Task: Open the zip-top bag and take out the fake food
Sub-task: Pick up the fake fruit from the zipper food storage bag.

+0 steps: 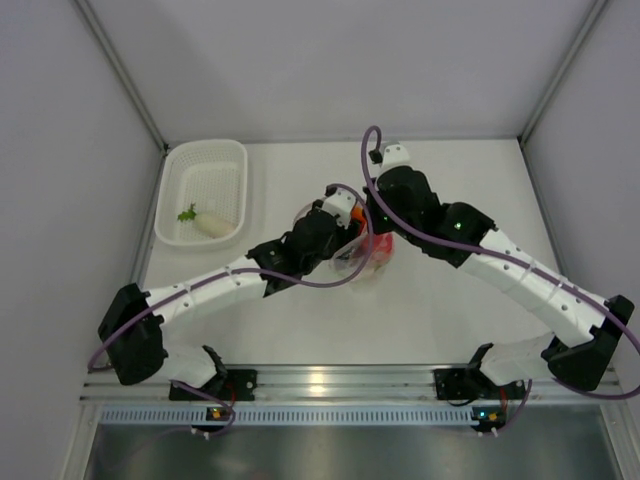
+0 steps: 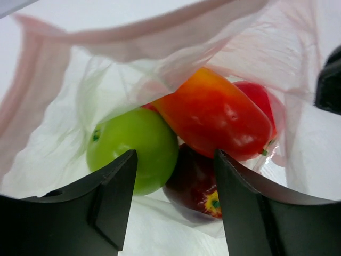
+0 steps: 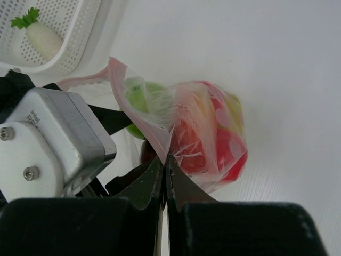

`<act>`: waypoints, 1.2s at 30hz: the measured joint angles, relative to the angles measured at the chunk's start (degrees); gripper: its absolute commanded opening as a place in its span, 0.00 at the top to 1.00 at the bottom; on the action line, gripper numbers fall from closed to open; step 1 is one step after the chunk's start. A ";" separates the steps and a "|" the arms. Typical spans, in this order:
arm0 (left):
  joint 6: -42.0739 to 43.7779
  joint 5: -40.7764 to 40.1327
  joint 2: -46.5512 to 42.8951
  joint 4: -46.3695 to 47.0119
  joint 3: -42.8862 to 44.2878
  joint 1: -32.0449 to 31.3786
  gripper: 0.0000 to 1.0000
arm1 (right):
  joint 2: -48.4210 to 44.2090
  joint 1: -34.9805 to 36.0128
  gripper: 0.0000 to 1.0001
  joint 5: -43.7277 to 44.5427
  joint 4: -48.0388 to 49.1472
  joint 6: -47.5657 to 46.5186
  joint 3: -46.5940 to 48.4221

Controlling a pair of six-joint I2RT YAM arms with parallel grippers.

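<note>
Arms rise from 6 o'clock overhead, meeting at bag (image 1: pixel 366 258), centre; radish (image 1: pixel 212 222) in basket (image 1: pixel 176 175) at 10. Left wrist: left claw (image 2: pixel 175 160) wide inside bag mouth — green fruit (image 2: pixel 133 145) at 9, ungripped. Right wrist: right claw (image 3: pixel 164 166) pinching bag rim; slipping plastic could close the mouth.

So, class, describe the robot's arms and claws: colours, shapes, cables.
The left arm and right arm are white with black joints and bases, each trailing a purple cable. The left claw and right claw have black, tapering fingers.
</note>
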 measured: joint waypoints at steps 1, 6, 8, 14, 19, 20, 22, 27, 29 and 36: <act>-0.35 -1.03 -0.26 -0.20 0.00 -0.02 0.32 | 0.02 0.00 1.00 -0.07 0.13 0.00 -0.11; -1.57 -6.16 -0.72 -2.03 0.28 0.00 0.25 | -0.04 -0.09 1.00 -0.11 0.55 0.00 -0.33; -1.88 -7.48 -0.72 -2.64 0.55 0.00 0.23 | -0.04 -0.11 1.00 -0.20 0.63 0.00 -0.33; -2.05 -11.26 0.74 -3.34 1.88 0.00 0.12 | -0.04 -0.11 1.00 -0.72 0.66 -0.02 -0.37; -1.90 -12.52 4.61 -3.56 2.62 0.13 0.09 | -0.09 -0.50 1.00 -0.66 0.81 -0.44 -1.11; -1.88 -12.52 5.44 -3.56 2.78 0.20 0.09 | -0.09 -0.63 1.00 -0.81 0.79 -0.44 -1.36; -1.88 -12.55 6.99 -3.45 3.13 0.28 0.08 | -0.09 -0.68 1.00 -0.85 0.63 -0.46 -1.55; -1.90 -11.34 9.05 -1.38 3.80 1.05 0.03 | -0.09 -1.09 1.00 -1.29 0.72 -0.46 -1.88; -2.03 -10.51 9.92 -0.59 4.04 1.55 0.02 | -0.09 -1.14 1.00 -1.49 0.72 -0.52 -1.90; -2.10 -8.41 13.14 1.14 5.70 2.08 0.39 | -0.09 -1.79 1.00 -2.12 0.63 -0.61 -2.25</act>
